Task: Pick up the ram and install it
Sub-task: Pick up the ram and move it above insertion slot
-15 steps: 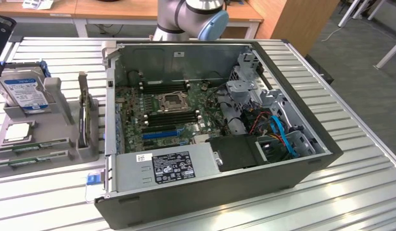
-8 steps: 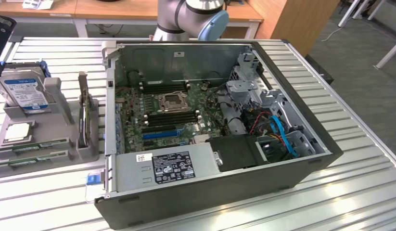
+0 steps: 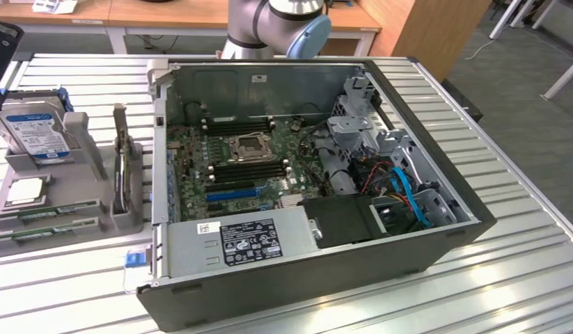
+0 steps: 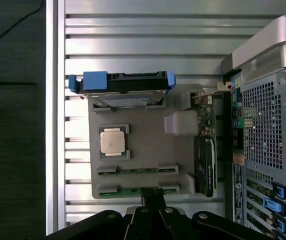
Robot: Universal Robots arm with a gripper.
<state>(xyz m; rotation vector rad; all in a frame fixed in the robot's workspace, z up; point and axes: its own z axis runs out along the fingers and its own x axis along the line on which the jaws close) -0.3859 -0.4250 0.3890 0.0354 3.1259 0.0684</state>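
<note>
Big picture first: the open computer case [image 3: 296, 292] fills the middle of the exterior view, its motherboard [image 3: 267, 177] exposed and the black memory slots [image 3: 238, 126] empty, as far as I can tell. On the left, the grey holder [image 3: 80, 132] carries the hard drive [image 3: 33, 132] and the processor chip [image 3: 26, 189]. In the lower left corner lies the ram [image 3: 46, 211], seated in its groove beside a second stick [image 3: 40, 234]. The gripper [image 4: 153, 192] hovers over that end of the holder, fingers pressed together, carrying nothing. So nothing is picked and nothing installed; the whole job remains.
</note>
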